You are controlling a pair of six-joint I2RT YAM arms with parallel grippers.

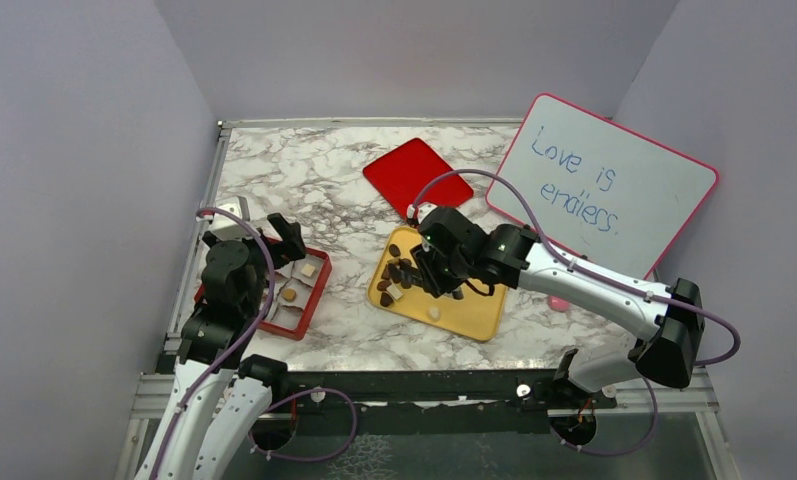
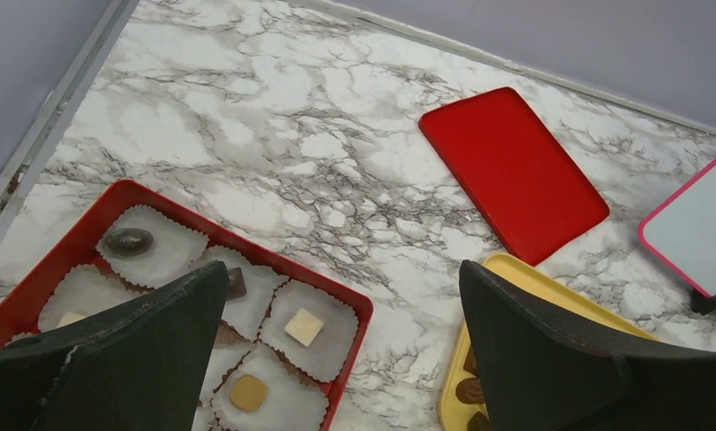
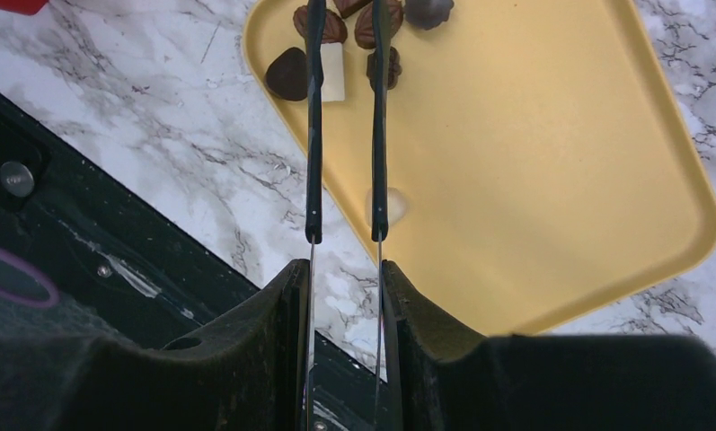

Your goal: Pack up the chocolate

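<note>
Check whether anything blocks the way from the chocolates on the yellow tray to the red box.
Nothing lies on the marble between the yellow tray and the red box. The right hand is over the chocolates, with nothing between. Only the left hand, open, hangs above the box and could crowd a drop there.

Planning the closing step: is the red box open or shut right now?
Open. Cups and chocolates show inside the red box; the red lid lies apart on the marble.
</note>
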